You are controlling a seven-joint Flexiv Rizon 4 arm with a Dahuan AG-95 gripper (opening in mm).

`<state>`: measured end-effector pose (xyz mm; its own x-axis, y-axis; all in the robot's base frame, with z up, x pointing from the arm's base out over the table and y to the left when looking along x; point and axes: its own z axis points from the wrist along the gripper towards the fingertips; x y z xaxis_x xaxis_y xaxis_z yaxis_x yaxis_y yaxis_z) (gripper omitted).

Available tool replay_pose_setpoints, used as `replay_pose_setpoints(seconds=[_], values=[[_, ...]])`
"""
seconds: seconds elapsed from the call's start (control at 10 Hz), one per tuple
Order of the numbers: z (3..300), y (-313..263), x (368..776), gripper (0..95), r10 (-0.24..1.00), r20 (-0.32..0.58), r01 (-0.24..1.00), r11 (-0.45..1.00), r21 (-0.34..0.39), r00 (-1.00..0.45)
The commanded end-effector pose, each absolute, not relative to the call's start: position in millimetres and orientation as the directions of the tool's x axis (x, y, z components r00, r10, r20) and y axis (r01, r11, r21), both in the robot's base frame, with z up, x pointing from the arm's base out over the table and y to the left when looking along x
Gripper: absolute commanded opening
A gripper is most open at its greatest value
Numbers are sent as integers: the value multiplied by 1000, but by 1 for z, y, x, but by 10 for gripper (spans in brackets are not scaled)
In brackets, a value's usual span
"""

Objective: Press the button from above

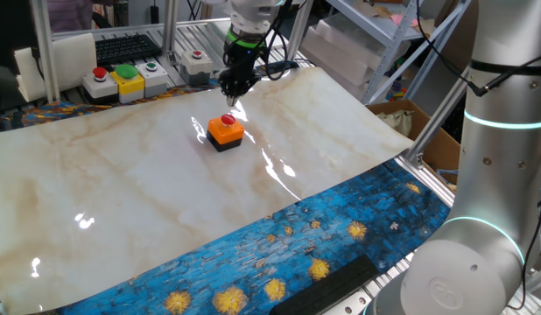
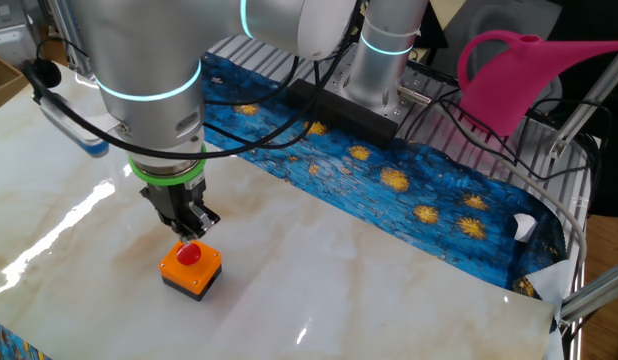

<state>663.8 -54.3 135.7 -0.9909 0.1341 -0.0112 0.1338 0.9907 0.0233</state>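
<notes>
One fixed view looks across the marble sheet [image 1: 165, 184] from afar; the other, opposite, sits closer. Both share the button [image 1: 226, 131].

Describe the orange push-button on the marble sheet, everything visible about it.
The button is a small red round cap on a square orange housing with a black base, plastic by its look. It sits upright on the pale marble-patterned sheet, toward its far middle in the view with the control boxes. The gripper hangs just above the cap; the two do not touch.

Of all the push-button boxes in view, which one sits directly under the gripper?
The orange button alone on the marble sheet, beneath the gripper. The grey and yellow boxes sit at the table's far edge.
</notes>
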Motion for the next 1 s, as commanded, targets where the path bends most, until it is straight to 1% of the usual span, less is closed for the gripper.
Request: replay_pose_setpoints(seconds=[0.1,0.3,0.6,1.0], values=[[135,-54,664,0,133,-16,132,991,16,-991],[135,-54,664,0,146,-10,145,989,6,-989],[135,-54,664,0,167,76,168,986,-4,-983],[135,-54,664,0,202,74,201,979,-19,-977]])
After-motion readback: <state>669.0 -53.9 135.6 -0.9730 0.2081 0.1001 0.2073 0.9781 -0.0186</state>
